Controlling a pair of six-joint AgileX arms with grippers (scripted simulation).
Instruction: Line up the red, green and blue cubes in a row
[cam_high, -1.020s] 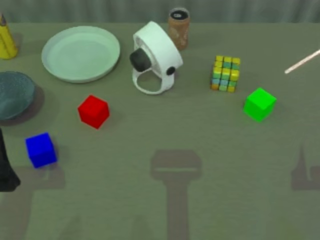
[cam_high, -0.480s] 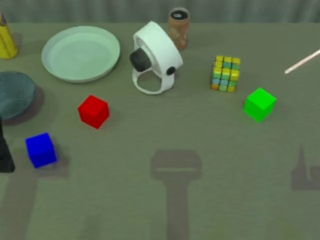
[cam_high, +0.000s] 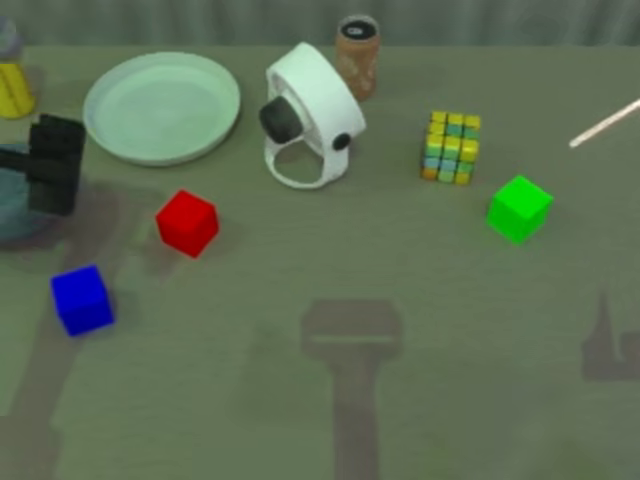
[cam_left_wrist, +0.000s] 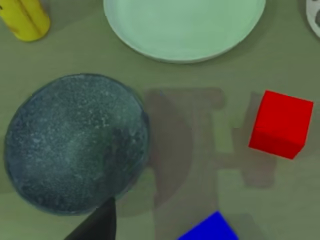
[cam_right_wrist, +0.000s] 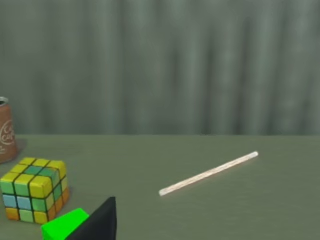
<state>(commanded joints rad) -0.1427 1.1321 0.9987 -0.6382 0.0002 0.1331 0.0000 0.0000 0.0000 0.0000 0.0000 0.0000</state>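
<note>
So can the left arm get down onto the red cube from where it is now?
Probably yes. The left hand hovers over the dark bowl, beside the red cube. Nothing stands between them; the white plate and blue cube sit apart.

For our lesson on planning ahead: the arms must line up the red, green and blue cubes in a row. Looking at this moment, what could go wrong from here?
1. The left gripper hovers over the dark bowl; descending toward the red cube or blue cube, it might clip the bowl or the white plate.
2. The green cube sits close to the puzzle cube, so a grasp there could nudge the wrong thing.
</note>
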